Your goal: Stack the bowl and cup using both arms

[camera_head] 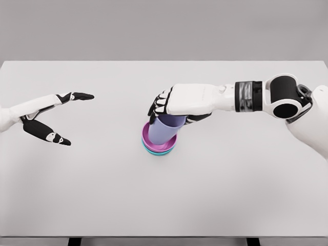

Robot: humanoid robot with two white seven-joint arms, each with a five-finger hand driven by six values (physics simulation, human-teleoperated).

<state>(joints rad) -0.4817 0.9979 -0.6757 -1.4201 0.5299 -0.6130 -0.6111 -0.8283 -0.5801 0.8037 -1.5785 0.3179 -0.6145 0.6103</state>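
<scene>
the right hand (171,105) is reaching in from the right edge of the frame, its white forearm stretching across the upper middle, and its fingers (159,105) are curling around the lavender cup (166,128), gripping it near the rim. the cup is tilting a little, its top leaning toward the upper right under the palm and its base pointing to the lower left. it is sitting inside the pink bowl (148,137), just left of the frame's centre, though whether its base is touching the bowl's bottom cannot be told. the pink bowl is nesting in a teal bowl (156,151), of which only a thin crescent is showing along the lower edge of the stack.

the left hand (51,117) is hovering at the left side of the frame, well apart from the stack. its fingers are spreading wide, one group pointing toward the centre of the frame and the thumb angling down to the lower right, and it is holding nothing.

everything is resting on or hanging over a pale grey table (230,195), which is filling most of the frame below a plain grey wall
</scene>
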